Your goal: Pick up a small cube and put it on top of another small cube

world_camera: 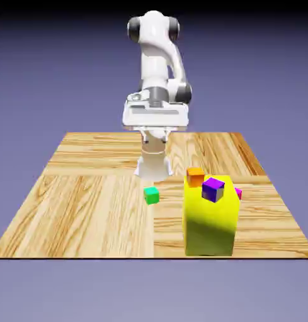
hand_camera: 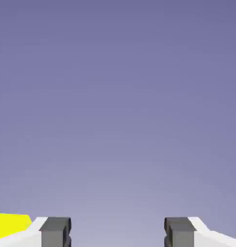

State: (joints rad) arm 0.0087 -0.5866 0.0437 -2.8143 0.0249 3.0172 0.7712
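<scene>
On the exterior view's left, the wooden table [world_camera: 87,201] is bare planking. Moving toward the middle, the small green cube [world_camera: 152,195] sits alone on the wood, in front of my base and well apart from my fingers. My arm [world_camera: 157,63] rises behind it, folded up, with my hand held high above the table at about the middle of the picture.

My gripper [hand_camera: 117,232] is spread wide and grasps nothing. In the hand view my two grey fingertips [hand_camera: 55,231] stand far apart at the bottom edge, with only the blue-violet backdrop between them. The hand looks out at a downward slant, away from the table, so neither small cube shows there. At the lower left corner of that view a sliver of the yellow block [hand_camera: 11,224] peeks in.

Further to the exterior view's right stands the same big yellow block [world_camera: 210,220], tall, near the table's front edge. The small orange cube [world_camera: 195,177] shows at its far left top corner; I cannot tell whether it rests on the block or on the table just behind it. A purple cube [world_camera: 213,189] sits on top of the block, turned a little. A magenta cube [world_camera: 238,193] peeks out behind the block's right edge, mostly hidden.
</scene>
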